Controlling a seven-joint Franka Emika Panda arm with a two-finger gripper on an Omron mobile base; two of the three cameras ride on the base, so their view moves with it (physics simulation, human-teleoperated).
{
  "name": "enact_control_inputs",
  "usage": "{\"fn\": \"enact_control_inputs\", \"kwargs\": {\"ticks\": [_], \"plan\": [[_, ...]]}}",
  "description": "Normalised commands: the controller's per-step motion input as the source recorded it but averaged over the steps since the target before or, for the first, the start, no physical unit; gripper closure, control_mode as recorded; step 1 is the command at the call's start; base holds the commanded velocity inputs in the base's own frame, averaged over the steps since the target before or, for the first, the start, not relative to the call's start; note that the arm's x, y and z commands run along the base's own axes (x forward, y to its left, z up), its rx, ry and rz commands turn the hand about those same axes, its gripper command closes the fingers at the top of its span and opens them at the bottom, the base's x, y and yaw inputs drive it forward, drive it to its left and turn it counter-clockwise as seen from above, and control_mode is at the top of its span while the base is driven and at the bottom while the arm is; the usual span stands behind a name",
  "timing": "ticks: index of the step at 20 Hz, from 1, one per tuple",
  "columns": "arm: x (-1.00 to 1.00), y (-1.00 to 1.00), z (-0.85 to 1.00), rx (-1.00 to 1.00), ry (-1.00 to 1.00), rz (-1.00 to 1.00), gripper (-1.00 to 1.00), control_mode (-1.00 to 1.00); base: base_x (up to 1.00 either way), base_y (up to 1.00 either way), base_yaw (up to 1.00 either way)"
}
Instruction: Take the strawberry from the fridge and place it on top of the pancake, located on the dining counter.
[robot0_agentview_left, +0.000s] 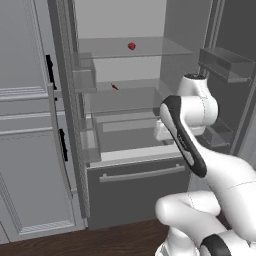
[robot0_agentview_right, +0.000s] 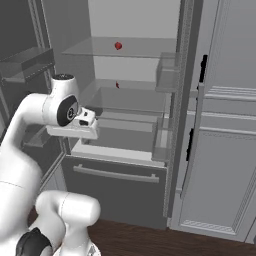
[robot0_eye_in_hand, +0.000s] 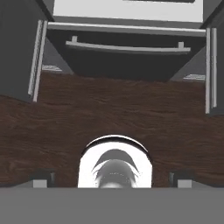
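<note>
The fridge (robot0_agentview_left: 135, 190) stands with both doors swung wide, showing a light interior and glass shelves. A tiny bright red strawberry (robot0_agentview_left: 131, 46) (robot0_agentview_right: 118, 45) lies on the top glass shelf. My hand hangs in front of the lower shelves, well below the strawberry and pointing down. In the hand view my gripper (robot0_eye_in_hand: 112, 178) is open, with one fingertip (robot0_eye_in_hand: 41, 177) at each bottom corner and nothing between them; the fridge's bottom drawer (robot0_eye_in_hand: 127, 57) is above. The pancake and the dining counter are out of view.
A thin dark red sliver (robot0_agentview_left: 115, 87) (robot0_agentview_right: 117, 84) lies on the middle shelf. Door bins (robot0_agentview_left: 227, 62) (robot0_agentview_right: 165, 75) jut from the open doors on both sides. Light grey panelled cabinets (robot0_agentview_left: 25, 125) (robot0_agentview_right: 225, 150) flank the fridge. Dark wood floor (robot0_eye_in_hand: 109, 109) lies under the hand.
</note>
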Motion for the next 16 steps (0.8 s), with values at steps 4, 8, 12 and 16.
{"fn": "enact_control_inputs", "kwargs": {"ticks": [4,8,12,16], "plan": [[-0.64,0.01,0.0,-0.02,-0.22,-0.25,-1.0,-1.0,0.0,0.0,0.0],[-0.21,-0.24,-0.03,-0.01,-0.19,0.01,-1.0,-1.0,0.0,0.0,0.0],[-0.43,-0.01,-0.17,0.0,-0.1,0.04,-1.0,-1.0,0.0,0.0,0.0],[-0.56,0.0,-0.18,0.0,-0.17,0.0,-1.0,-1.0,0.0,0.0,0.0]]}}
